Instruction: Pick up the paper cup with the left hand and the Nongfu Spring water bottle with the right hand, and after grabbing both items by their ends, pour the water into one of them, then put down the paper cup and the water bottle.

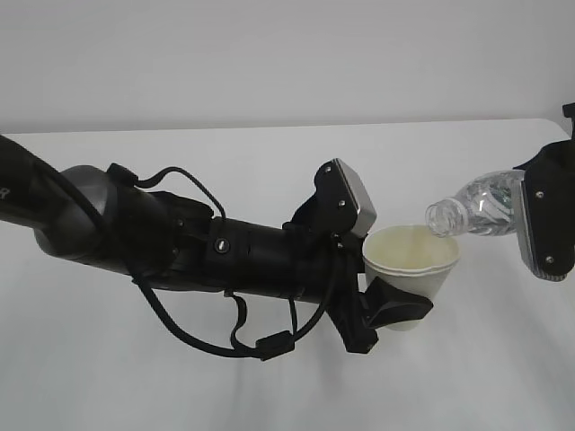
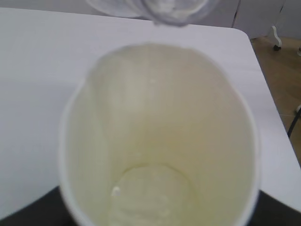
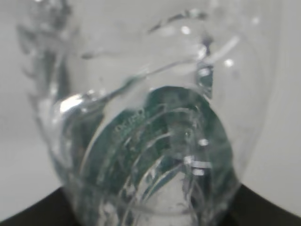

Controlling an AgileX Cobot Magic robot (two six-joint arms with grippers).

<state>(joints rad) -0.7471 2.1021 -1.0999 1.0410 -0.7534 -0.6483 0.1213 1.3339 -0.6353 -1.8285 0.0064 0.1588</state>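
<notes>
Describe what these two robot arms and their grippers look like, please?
The left arm is thick, round and black, with a grey section further back and black cables looping around it. Its gripper is black, with a grey square plate near the wrist. Of the right side only a blocky black gripper shows, carrying a light grey plate with small screws; no cables are visible.

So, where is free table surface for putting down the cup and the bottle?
Bare white table lies in front of the left arm, below its cables, and behind it toward the far edge. Another free patch lies under the tilted bottle, right of the paper cup. It is crowded around the cup, held in the left end effector.
</notes>
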